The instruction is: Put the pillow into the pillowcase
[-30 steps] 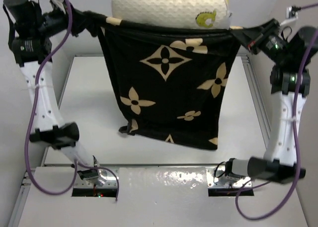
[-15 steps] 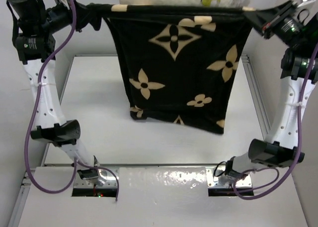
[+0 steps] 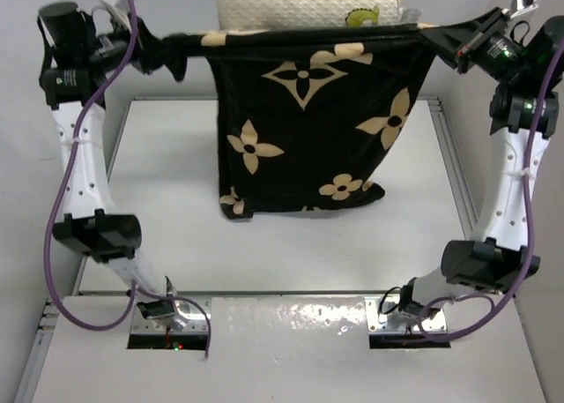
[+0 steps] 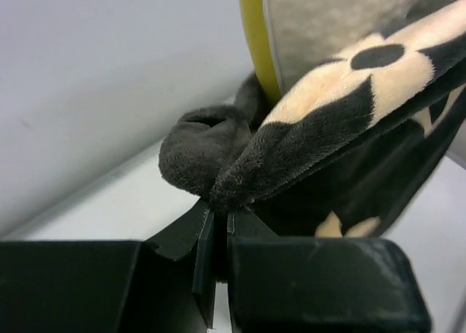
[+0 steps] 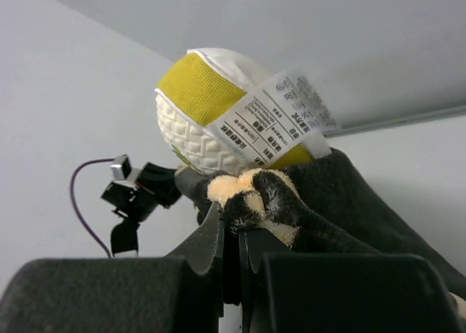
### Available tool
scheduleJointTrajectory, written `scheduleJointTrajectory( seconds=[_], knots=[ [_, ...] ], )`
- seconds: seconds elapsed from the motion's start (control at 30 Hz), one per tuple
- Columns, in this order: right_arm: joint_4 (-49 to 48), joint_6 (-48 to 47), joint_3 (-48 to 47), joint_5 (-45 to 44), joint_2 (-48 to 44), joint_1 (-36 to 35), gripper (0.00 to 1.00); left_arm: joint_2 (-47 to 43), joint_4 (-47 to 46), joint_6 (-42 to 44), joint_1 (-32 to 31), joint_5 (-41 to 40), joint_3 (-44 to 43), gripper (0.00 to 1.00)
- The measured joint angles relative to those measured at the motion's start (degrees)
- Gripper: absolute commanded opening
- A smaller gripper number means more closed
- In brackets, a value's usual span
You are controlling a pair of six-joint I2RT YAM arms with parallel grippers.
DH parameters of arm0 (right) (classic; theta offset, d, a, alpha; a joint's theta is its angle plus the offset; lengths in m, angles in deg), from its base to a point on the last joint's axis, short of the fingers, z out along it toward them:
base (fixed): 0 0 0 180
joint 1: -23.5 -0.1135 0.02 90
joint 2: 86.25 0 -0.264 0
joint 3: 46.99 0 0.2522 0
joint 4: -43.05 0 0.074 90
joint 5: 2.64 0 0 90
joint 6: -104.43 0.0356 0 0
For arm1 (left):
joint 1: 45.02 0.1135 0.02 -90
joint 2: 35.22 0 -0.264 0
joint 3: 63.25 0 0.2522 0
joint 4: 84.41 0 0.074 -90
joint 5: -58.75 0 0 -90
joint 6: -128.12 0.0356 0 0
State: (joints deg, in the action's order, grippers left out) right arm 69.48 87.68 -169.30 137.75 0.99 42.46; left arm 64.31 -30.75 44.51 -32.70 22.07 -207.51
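Upper left: the left gripper (image 3: 167, 52) is clamped on one top corner of the pillowcase (image 3: 308, 130). Top centre: the pillow (image 3: 304, 2) shows above the taut hem, with its long axis parallel to the hem, midway between both grippers. Upper right: the right gripper (image 3: 430, 38) is clamped on the opposite corner.

- Pillow (image 3: 304, 4): top cropped by the upper edge of the overhead view, lower body hidden behind the pillowcase (image 3: 308, 112). Inside the case or behind it, cannot tell.
- Emblem (image 3: 359, 18) on pillow face: yellow-green, too small to make out.
- Left gripper (image 3: 176, 57): fingertips buried in a bunched corner of fabric.
- Right gripper (image 3: 426, 38): tips likewise hidden in cloth.
- Care label (image 5: 273, 118): rows of text and care symbols visible.
- Table (image 3: 159, 174): middle of the far edge hidden behind the hanging cloth.
- Left wrist view: pillow cropped by the top edge, pillowcase by the right edge.
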Motion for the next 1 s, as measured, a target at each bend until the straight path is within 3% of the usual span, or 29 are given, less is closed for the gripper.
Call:
scheduleJointTrajectory(
  seconds=[0.07, 0.17, 0.27, 0.37, 0.47, 0.57, 0.63, 0.7, 0.77, 0.83, 0.9, 1.0],
  knots=[
    [-0.9, -0.6, 0.5, -0.3, -2.1, 0.0, 0.00, -4.5, -1.9, -0.4, 0.0, 0.2, 8.6, 0.00],
    [-5.0, 0.0, 13.2, -1.6, -11.9, 0.5, 0.00, -7.9, -0.1, 2.1, -0.5, -1.7, 11.2, 0.00],
    [-6.9, 3.1, 15.6, 1.3, -13.2, 2.5, 0.00, -3.5, 6.4, 2.6, -0.3, -1.2, -2.3, 0.00],
    [-7.0, 4.6, 5.5, 2.6, -6.8, 3.8, 0.00, -1.7, 1.6, 0.6, 1.6, 1.2, -10.2, 0.00],
    [-8.0, 4.2, 0.7, 2.9, -5.3, 3.7, 0.00, -10.8, -8.8, -0.2, 4.1, 2.0, 1.1, 0.00],
    [-10.4, 1.9, 12.8, -0.1, -13.2, 3.2, 0.00, -17.1, -10.3, 0.5, 4.9, 1.1, 10.3, 0.00],
    [-7.5, 1.9, 14.6, 0.3, -14.4, 2.9, 0.00, -17.0, -7.6, 0.8, 4.9, 1.4, 8.7, 0.00],
    [-6.5, 3.5, 9.7, 2.1, -10.1, 2.6, 0.00, -10.9, -2.7, -0.3, 5.4, 3.0, -2.3, 0.00],
    [-3.1, 5.5, -8.6, 3.0, 0.8, 2.4, 0.00, -4.4, -7.2, -5.6, 7.4, 6.2, -13.5, 0.00],
    [-4.9, 7.6, -24.4, 2.7, 8.9, 2.1, 0.00, -3.9, -17.8, -13.0, 10.8, 9.8, -9.2, 0.00],
    [-11.8, 10.3, -18.3, 2.9, 4.2, 2.1, 0.00, -8.1, -25.3, -16.9, 12.9, 11.2, 0.4, 0.00],
    [-18.8, 9.4, 9.3, -1.2, -13.9, 2.3, 0.00, -15.5, -27.5, -15.3, 13.0, 9.5, 11.2, 0.00]
  ],
)
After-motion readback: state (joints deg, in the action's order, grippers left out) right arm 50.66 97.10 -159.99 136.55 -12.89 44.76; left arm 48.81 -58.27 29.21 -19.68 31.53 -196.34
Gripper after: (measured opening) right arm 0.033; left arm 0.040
